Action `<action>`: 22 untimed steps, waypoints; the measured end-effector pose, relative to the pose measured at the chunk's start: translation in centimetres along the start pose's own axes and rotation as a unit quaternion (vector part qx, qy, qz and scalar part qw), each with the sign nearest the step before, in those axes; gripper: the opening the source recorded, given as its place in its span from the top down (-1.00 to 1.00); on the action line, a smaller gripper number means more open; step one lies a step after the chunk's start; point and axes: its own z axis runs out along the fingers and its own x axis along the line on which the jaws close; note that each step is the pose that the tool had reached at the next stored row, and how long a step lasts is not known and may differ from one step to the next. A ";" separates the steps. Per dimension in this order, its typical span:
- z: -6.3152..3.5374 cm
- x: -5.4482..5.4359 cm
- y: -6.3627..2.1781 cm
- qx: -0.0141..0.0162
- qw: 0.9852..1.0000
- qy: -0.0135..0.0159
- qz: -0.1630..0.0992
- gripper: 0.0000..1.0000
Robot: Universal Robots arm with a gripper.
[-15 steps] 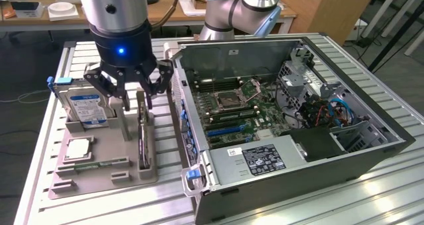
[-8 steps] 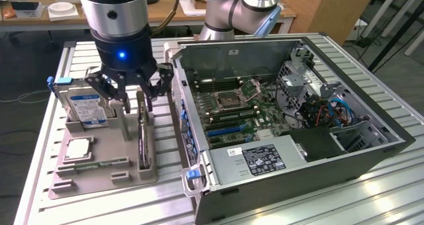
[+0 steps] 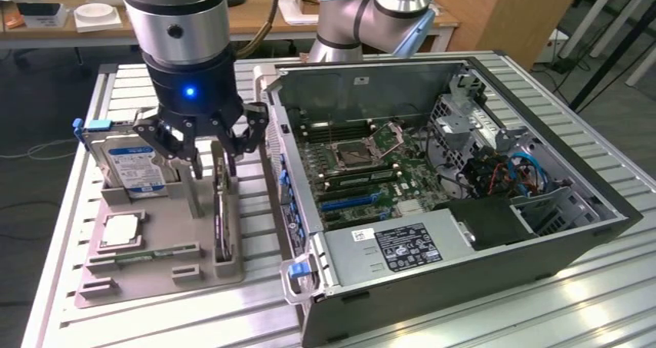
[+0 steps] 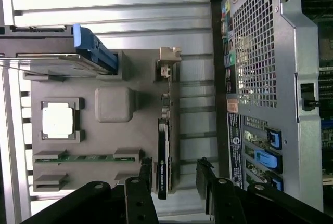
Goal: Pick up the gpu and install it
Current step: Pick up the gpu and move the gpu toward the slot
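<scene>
A robot arm's pincer (image 3: 212,170) (image 4: 176,176) hangs low over a grey parts tray (image 3: 154,279) (image 4: 130,135) that lies on a slatted metal surface (image 3: 492,317) (image 4: 104,5). Its fingers are spread wide apart and grip nothing. The gpu (image 3: 220,210) (image 4: 163,154), a thin dark card with a pale bracket at one end, stands on edge in a slot along one long side of the tray. The spread fingers sit to either side of the card's upper edge, and whether they touch it cannot be made out. Also on the tray are a hard drive (image 3: 128,167) (image 4: 49,62) with a blue-and-white label standing upright at one end, a square silver processor chip (image 3: 120,230) (image 4: 57,120) lying flat, and a narrow green memory stick (image 3: 154,253) (image 4: 86,157). An open computer case (image 3: 574,233) (image 4: 260,52) stands just beside the tray, on the gpu's side.
</scene>
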 end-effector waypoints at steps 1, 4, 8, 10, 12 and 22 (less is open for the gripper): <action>0.08 0.0 -0.01 0.000 1.000 0.000 0.000 0.06; 0.34 0.0 -0.05 0.000 1.000 0.000 0.000 0.06; 0.72 0.0 -0.08 0.000 1.000 0.000 0.000 0.06; 0.91 0.0 -0.10 0.000 1.000 0.000 0.000 0.06; 1.11 0.0 -0.11 0.000 1.000 0.000 0.000 0.06; 2.13 0.0 -0.18 0.000 1.000 0.000 0.000 0.06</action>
